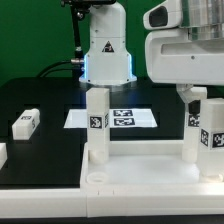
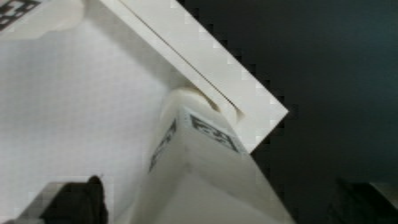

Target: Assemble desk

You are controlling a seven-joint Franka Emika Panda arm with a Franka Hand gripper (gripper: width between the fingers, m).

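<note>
Black matting covers the table (image 1: 40, 100), with a green wall behind in the upper left of the exterior view. At the right of that frame the gripper (image 1: 196, 100) comes down over a leg standing at the panel's right corner, and its fingers appear to sit around the leg's top; whether they are clamped or merely close cannot be told from either view. In the wrist view only dark finger tips show at the lower corners, with the tagged leg (image 2: 210, 160) rising between them against the panel's rim.

That right leg (image 1: 197, 135) is a short square bar of white plastic, hard and smooth, bearing a black-and-white tag. It looks light and stiff, probably a little slippery, so a grip across two flat faces near the top should hold best. A second leg (image 1: 97, 125) stands upright at the centre of the frame. Both rest on the desk panel (image 1: 140, 185), a wide rimmed white slab filling the lower part of the frame, rigid and unlikely to flex.

Further out, a loose leg (image 1: 26, 123) lies on the mat at middle left. The marker board (image 1: 120, 117) lies flat behind the centre leg, before the robot base (image 1: 105, 50).
</note>
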